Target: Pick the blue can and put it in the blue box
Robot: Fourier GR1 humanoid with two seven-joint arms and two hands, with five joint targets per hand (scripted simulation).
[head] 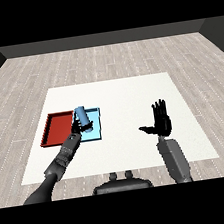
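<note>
white desk [132, 96] carries both trays, and the left hand [77, 128], curled round the blue can [82, 119], holds it tilted, seemingly just over the blue box [98, 133] beside the red tray [56, 129], while the right hand [162, 122] hangs open, well apart.

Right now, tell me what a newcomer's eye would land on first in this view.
The bright red tray and the light blue tray lie side by side at the left of the white table. Above the light blue tray, the left hand curls round a tilted light blue cylindrical can. At the right, the black right hand is raised with straight fingers and holds nothing.
</note>
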